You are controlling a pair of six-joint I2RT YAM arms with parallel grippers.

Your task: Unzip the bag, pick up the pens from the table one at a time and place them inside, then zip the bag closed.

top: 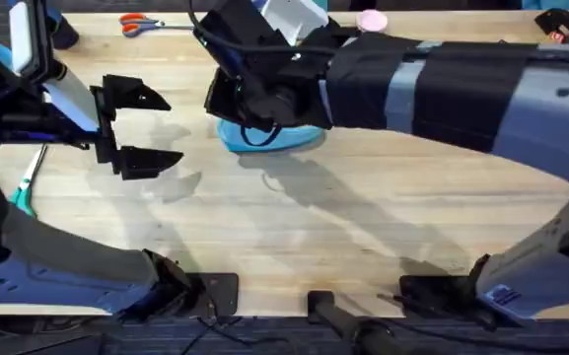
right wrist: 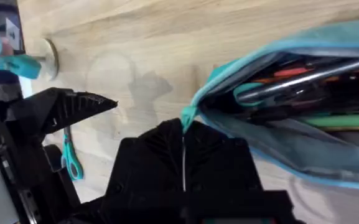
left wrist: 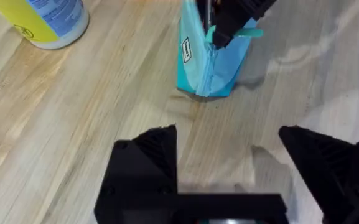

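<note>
From overhead I see the pale plank table stretching to its far edge, where orange-handled scissors lie; teal-handled scissors sit at the left beside my left arm. The right arm reaches across the middle, its wrist covering most of the bag, a turquoise pouch at the centre. The left gripper hovers well left of the bag, its fingers spread wide with nothing between them.

In the left wrist view I see a yellow and blue-labelled container standing on the wood. The bag stands on end ahead of my open fingers, and the right gripper pinches its top end.

In the right wrist view the right gripper's black fingers are closed on the teal zipper tab. The bag's mouth gapes, with the pens lying inside. The left gripper waits beyond.
</note>
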